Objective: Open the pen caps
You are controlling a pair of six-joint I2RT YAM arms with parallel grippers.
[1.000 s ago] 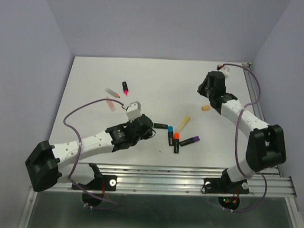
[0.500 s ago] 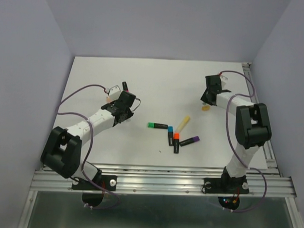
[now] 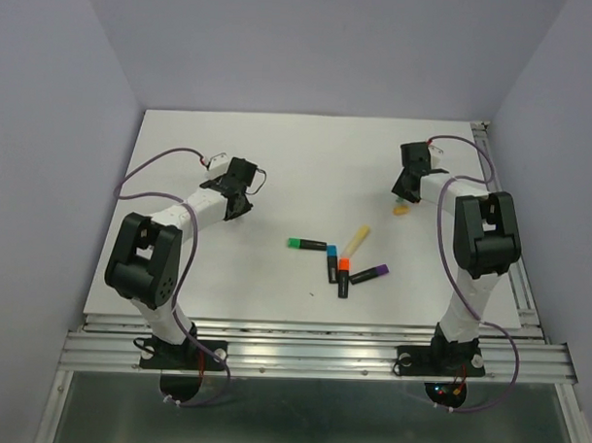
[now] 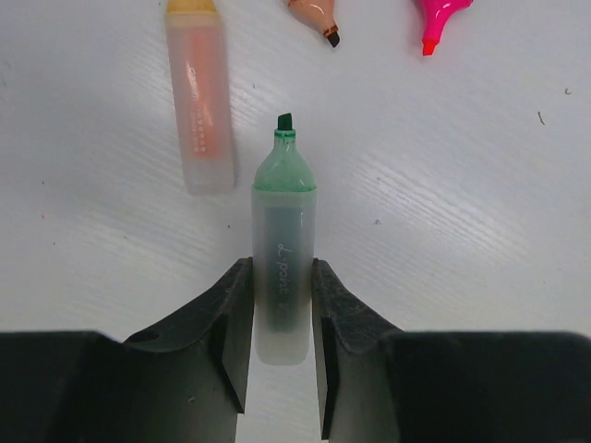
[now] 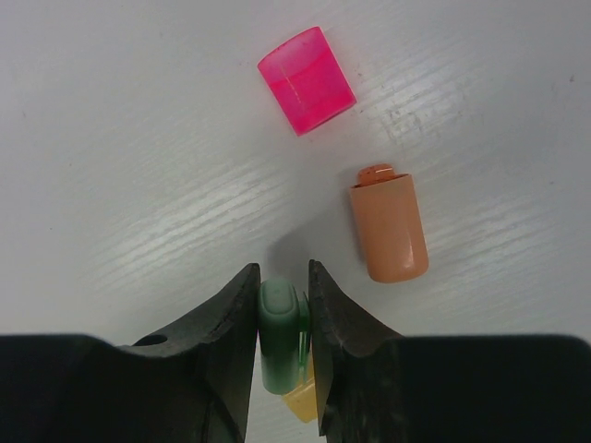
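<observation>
Two grips: left gripper (image 4: 282, 268) clamps uncapped green pen barrel (image 4: 283, 231); right gripper (image 5: 282, 272) clamps green cap (image 5: 280, 332), pink cap (image 5: 307, 80) and peach cap (image 5: 389, 228) lying just beyond.

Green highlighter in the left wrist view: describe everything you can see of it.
The green highlighter is uncapped: a pale translucent plastic barrel with a dark core and small print, a green shoulder and a dark chisel tip pointing away from the camera. The left gripper is shut on its rear half, one finger each side. A peach barrel lies beside it, apart. Whether it rests on the table is unclear.
</observation>
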